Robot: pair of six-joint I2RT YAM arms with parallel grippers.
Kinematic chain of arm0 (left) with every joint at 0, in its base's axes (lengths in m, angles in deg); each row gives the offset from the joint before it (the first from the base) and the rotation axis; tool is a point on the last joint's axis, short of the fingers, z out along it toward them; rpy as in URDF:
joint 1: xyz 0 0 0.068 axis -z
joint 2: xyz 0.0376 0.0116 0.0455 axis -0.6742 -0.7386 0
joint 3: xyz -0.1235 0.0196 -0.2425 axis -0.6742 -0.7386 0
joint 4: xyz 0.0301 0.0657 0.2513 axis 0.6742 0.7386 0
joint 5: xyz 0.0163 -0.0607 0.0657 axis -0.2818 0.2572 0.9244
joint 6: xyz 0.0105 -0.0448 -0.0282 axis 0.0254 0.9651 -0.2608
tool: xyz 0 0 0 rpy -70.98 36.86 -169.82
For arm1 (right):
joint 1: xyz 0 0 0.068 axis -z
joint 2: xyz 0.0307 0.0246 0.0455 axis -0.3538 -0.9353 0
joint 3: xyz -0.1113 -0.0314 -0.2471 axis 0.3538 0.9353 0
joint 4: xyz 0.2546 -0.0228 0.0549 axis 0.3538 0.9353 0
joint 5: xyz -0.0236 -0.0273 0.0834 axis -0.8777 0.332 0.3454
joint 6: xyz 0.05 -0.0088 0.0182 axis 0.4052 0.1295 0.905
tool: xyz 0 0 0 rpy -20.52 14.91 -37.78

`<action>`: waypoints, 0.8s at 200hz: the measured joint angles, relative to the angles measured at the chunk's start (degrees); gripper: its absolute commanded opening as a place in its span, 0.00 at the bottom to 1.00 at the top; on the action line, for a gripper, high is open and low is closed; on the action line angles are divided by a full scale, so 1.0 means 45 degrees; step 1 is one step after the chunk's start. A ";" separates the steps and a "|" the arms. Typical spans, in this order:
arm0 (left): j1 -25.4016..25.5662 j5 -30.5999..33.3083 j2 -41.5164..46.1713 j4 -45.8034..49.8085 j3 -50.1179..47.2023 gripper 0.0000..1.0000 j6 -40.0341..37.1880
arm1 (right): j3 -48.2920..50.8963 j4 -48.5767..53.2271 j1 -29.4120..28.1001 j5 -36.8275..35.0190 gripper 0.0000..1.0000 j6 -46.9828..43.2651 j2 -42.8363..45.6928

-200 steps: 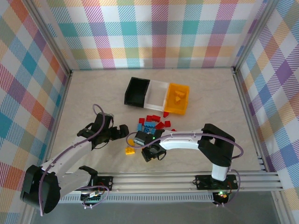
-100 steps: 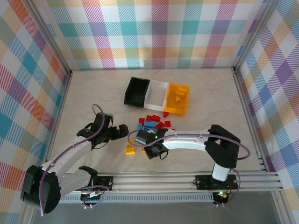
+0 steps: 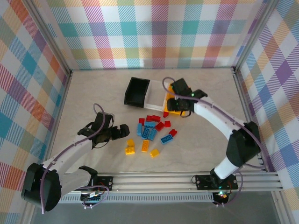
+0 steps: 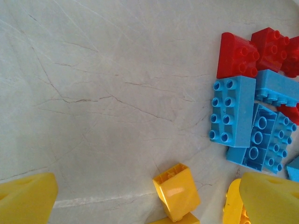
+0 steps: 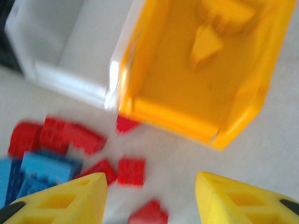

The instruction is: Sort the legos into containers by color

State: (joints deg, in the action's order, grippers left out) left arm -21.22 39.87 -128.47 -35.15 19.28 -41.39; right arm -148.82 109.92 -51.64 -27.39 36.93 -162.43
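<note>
Right gripper (image 5: 149,182), poised at the near edge of the yellow-orange bin (image 5: 168,122). Its jaws stand narrowed. Bare table (image 4: 93,93) and a red brick (image 5: 148,215) show through the gap. No brick is visible between the fingers, and whether one is pinched lower down, out of frame, cannot be told.

The decisive relation is that the bin lies beneath the jaws, with its near wall on their near side. Its long axis runs roughly away from the robot, in line with the approach. Yellow-orange pieces (image 5: 210,37) lie at the bin's far end. The white bin (image 3: 156,93) touches it on the left, and the black bin (image 3: 136,91) stands left of that. By this pose, any release would call for no further advance over the near wall, since the gap appears to hang over the bin rather than over the table.

Left gripper (image 3: 124,131) hovers low over the table, spread wide and well apart from the bins. Among the loose legos, red ones lie nearest the bins and blue bricks (image 4: 232,116) in the middle. One yellow brick (image 4: 176,193) lies in front of the left fingers, so the left arm is the nearer one for the loose yellow pieces.
</note>
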 measured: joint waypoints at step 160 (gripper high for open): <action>0.0005 -0.0155 -0.0325 0.0015 0.0209 1.00 -0.0272 | 0.0151 -0.0053 -0.1248 0.2176 0.58 -0.0787 -0.0209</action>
State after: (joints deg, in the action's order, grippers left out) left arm -21.20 39.18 -129.93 -35.08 20.22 -42.61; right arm -148.15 109.68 -57.25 -17.59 33.39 -163.37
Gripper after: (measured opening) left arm 0.999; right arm 0.569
